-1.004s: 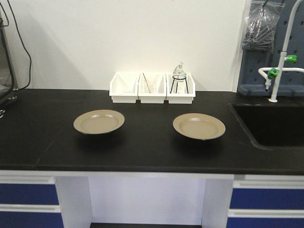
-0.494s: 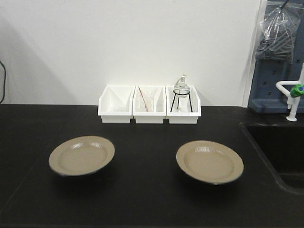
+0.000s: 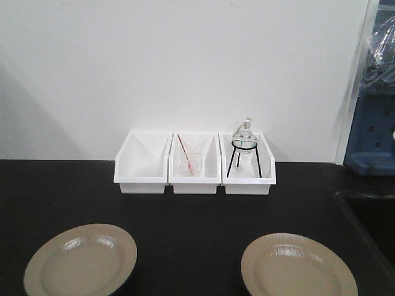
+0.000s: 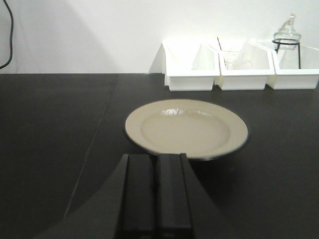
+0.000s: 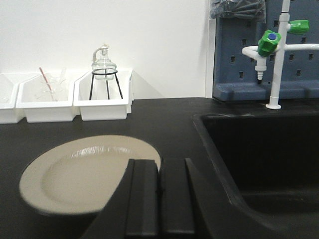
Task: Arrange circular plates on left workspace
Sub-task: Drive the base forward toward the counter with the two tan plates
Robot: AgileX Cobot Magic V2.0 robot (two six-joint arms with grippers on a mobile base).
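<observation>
Jaws of our left gripper are sitting closed against each other, clamping nothing. In the left wrist view their tips are meeting the near rim of the left plate; we are not able to tell whether they are touching it or hovering above it. That plate is lying flat on the bench, tan face up.

Jaws of our right gripper are likewise pressing together with nothing between them. In the right wrist view they are covering the near right edge of the right plate, and again we are unable to judge contact. This plate is also lying flat on the bench, just left of the sink.

In the front view we are seeing the two plates side by side and well apart, with black bench between them. Behind them three white bins are standing in a touching row against the wall. The middle one is holding a beaker with a red rod, and the right one a flask on a black tripod. Beyond the sink a white tap with green knobs is rising in front of a blue pegboard.
</observation>
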